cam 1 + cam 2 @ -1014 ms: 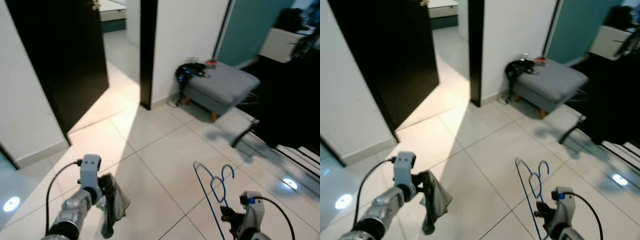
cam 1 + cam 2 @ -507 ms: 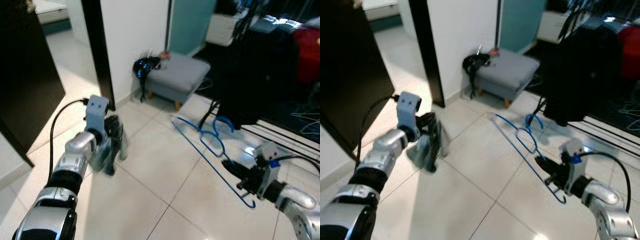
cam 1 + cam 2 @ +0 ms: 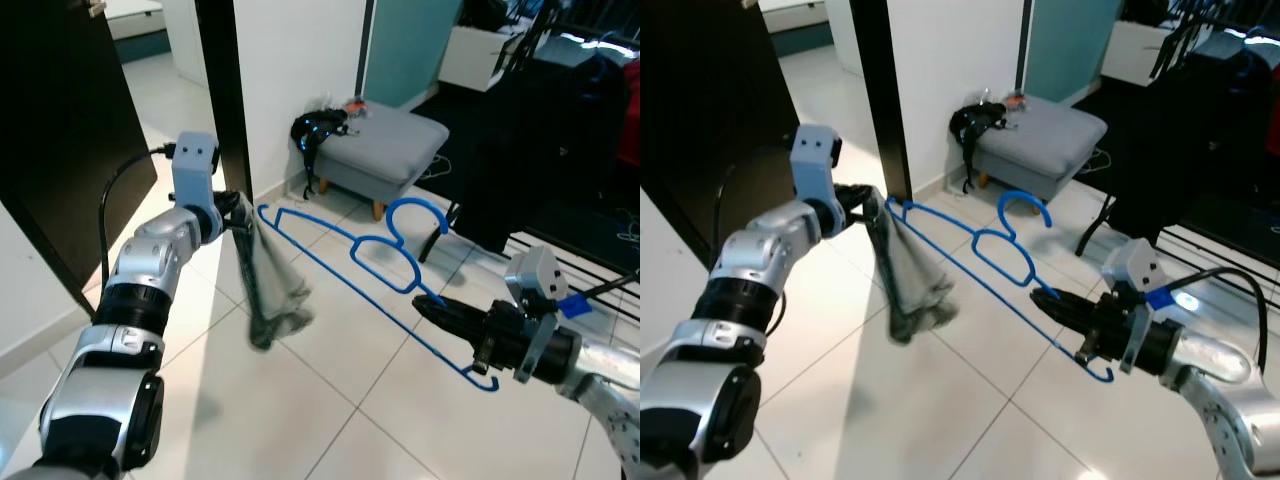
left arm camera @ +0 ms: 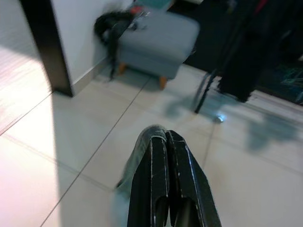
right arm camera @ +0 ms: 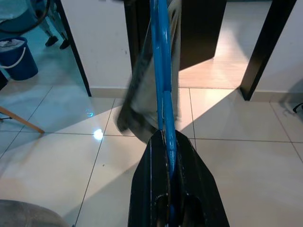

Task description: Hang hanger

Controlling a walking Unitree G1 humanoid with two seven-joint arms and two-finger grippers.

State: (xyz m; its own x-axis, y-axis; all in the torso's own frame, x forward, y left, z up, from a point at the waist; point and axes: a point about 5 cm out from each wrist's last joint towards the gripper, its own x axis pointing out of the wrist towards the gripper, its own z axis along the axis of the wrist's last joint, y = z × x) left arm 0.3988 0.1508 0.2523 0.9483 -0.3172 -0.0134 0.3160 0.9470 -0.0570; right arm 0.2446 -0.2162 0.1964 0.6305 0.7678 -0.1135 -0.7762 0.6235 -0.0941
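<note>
Blue wire hanger (image 3: 350,250), held mid-air above the tiled floor, looks light, springy and thin, the right gripper (image 3: 440,312) clamped on its sloping shoulder; the left gripper (image 3: 236,207) pinches a limp grey cloth (image 3: 270,285) at its far tip.

We scan every surface and find no text, label, brand, number or sign that we can read.
</note>
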